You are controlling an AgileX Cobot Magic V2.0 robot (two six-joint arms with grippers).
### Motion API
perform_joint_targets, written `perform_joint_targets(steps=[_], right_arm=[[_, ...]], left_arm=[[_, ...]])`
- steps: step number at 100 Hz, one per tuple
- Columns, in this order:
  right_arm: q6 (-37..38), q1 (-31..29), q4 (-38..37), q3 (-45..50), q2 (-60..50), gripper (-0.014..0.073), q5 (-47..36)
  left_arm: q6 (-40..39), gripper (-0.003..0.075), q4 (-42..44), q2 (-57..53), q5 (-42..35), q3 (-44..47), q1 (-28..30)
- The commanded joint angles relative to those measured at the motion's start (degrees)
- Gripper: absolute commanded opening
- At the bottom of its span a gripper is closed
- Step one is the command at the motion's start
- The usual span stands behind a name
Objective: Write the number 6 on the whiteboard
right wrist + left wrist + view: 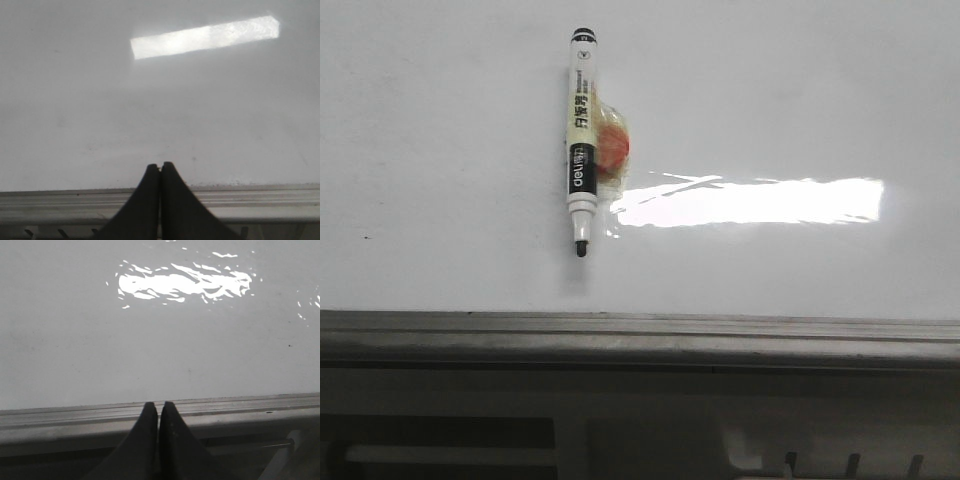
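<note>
Whiteboard (450, 150) blank: no number 6 drawn, so by appearance all of the task remains. Marker (582, 140), uncapped, lies on the board above the rail (640, 335), ungripped. Left tool (159, 412) and right tool (160, 172) pinched closed, empty, over the rail. Only the front view shows the marker; wrist views show the tools.

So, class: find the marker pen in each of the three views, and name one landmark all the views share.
Front view: the marker pen lies on the whiteboard, left of centre, tip toward the grey rail.
Left wrist view: not in it.
Right wrist view: not in it.
Shared landmark: the grey rail along the board's edge, also the bright glare patch.
</note>
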Motion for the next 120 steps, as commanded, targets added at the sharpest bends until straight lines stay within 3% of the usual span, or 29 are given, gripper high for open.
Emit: perform_joint_targets(steps=[1,95,100,107,112,120], right_arm=[[-0.50,-0.15,-0.32,1.53,-1.13,-0.0053,-1.33],[-0.50,-0.15,-1.08,1.53,-1.13,-0.0054,-1.63],[-0.50,-0.15,-1.62,1.53,-1.13,-0.0054,-2.99],[-0.50,-0.15,1.77,1.53,-1.13,-0.0053,-5.93],[-0.50,-0.15,8.06,1.53,-1.13,-0.0053,-8.77],[-0.50,-0.15,19.88,1.53,-1.13,-0.0054,-13.28]], left_arm=[[-0.55,-0.0019,-0.21,-1.64,-2.53,2.50,0.14],[-0.55,-0.0019,1.29,-1.64,-4.35,2.50,0.14],[-0.55,-0.0019,-2.13,-1.64,-6.12,2.50,0.14],[-0.59,-0.0019,-14.75,-1.64,-8.31,2.50,0.14],[-0.59,-0.0019,-27.57,-1.64,-8.88,2.50,0.14],[-0.59,-0.0019,-40.52,-1.64,-8.88,2.50,0.14]])
